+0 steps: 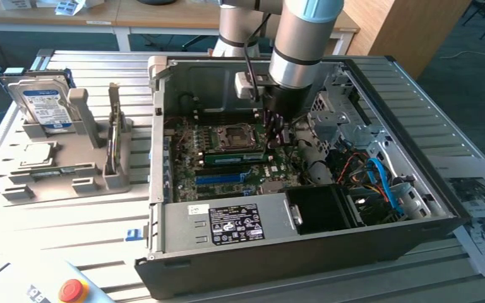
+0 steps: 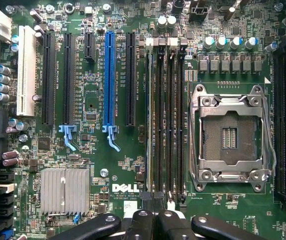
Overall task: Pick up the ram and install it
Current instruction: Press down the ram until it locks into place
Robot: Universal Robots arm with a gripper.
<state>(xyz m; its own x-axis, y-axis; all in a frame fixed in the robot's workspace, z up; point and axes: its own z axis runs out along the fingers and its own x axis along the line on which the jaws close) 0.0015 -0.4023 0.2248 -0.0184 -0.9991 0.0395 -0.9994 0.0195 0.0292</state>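
Inside the open case, the gripper stands closed above the board; the wrist view shows the ram, a thin dark stick, seated edge-on in its slot beside the socket.

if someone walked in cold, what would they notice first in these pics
First, the open computer case on the slatted table, with the robot arm reaching down into it over the green motherboard. Next, the empty processor socket beside the memory slots. At the exterior view's left, a grey holder props up a hard drive.
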